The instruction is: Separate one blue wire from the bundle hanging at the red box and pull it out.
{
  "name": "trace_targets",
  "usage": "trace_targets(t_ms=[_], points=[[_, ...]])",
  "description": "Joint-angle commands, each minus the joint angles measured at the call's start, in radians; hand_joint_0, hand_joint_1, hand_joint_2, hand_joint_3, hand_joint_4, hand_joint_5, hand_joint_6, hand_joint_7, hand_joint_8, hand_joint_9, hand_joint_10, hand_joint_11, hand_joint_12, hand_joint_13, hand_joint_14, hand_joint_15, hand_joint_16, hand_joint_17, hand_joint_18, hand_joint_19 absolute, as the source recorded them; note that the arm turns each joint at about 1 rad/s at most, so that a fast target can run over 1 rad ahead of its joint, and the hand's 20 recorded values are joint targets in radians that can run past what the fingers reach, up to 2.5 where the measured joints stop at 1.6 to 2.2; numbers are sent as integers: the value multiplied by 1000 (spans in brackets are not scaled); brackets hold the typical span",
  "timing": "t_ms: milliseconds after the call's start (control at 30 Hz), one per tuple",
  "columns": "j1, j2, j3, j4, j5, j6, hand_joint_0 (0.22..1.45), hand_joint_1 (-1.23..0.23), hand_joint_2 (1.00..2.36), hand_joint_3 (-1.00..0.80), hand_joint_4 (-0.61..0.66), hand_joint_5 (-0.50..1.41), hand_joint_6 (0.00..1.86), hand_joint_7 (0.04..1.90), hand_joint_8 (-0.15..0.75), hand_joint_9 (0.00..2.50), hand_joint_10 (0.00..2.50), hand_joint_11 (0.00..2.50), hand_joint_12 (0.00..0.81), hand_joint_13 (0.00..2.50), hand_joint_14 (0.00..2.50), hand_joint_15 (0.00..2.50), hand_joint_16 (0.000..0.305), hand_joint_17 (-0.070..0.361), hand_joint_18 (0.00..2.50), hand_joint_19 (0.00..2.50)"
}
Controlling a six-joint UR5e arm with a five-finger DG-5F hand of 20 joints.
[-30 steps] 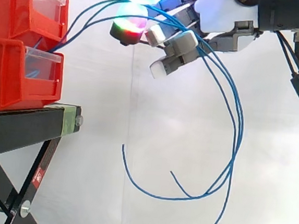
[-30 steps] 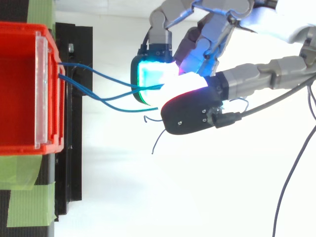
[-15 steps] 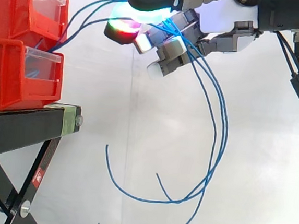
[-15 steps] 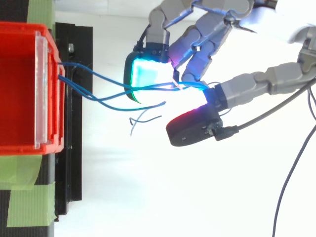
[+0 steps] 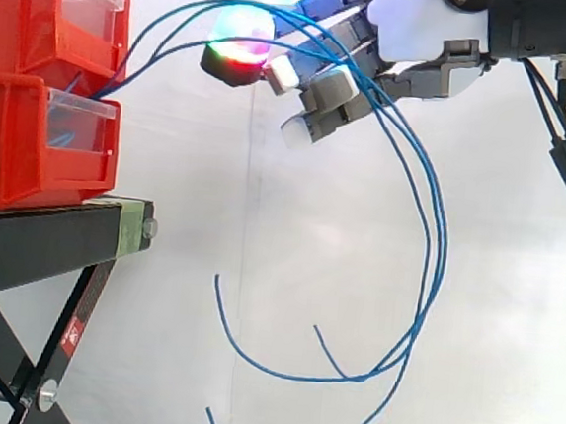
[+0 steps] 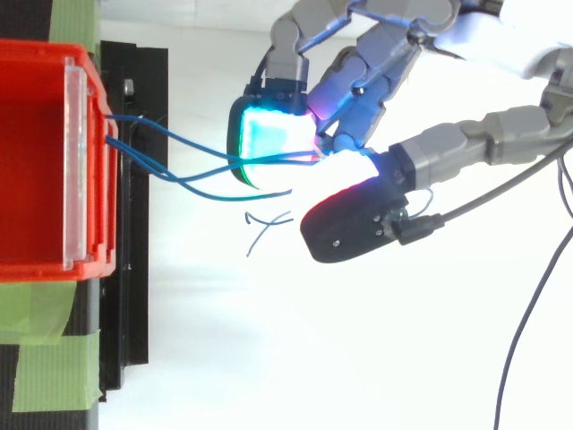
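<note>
Three blue wires (image 5: 294, 375) run out of the red boxes (image 5: 31, 140) at the left, rise to my hand (image 5: 418, 30) and drape over it. From there they hang down in long loops, their loose ends curling up near the bottom. In the top view the wires (image 6: 215, 195) pass between a cyan-glowing fingertip (image 6: 269, 143) and the red-glowing thumb pad (image 6: 349, 224). My hand (image 6: 376, 63) is a short way right of the red box (image 6: 36, 161), with its fingers curled round the wires.
The red boxes stand stacked on a black stand (image 5: 42, 241) with slanted legs. Green tape (image 6: 45, 367) marks the stand's surface. A white curtain hangs behind. Room is open to the right of the stand and below my hand.
The thumb is still close to the fingers with the wires between. The hanging loops and loose ends have swung to the right.
</note>
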Motion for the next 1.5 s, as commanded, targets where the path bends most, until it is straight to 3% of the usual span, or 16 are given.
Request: trace_targets(t_ms=[0,200,833,1033,1467], points=[[0,1,0,-1,0,1,506,-624,1007,-414,248,-182,894,927,420,1111,22,901,496,1413,18,1236,61,137,904,507],[0,1,0,-1,0,0,546,-544,1010,-397,233,-168,886,954,417,1162,23,894,473,1421,18,1245,57,129,917,526],[0,1,0,-1,0,0,587,-785,1025,-109,128,-128,899,1068,430,1361,25,961,472,1496,23,1278,53,119,1002,524],[0,-1,0,0,0,0,576,-868,1017,-45,133,-153,920,1025,420,1196,23,923,537,1303,19,1153,64,143,912,451],[0,1,0,0,0,0,579,-933,1014,-58,205,-200,937,953,390,952,20,923,532,1202,20,1121,70,158,809,384]])
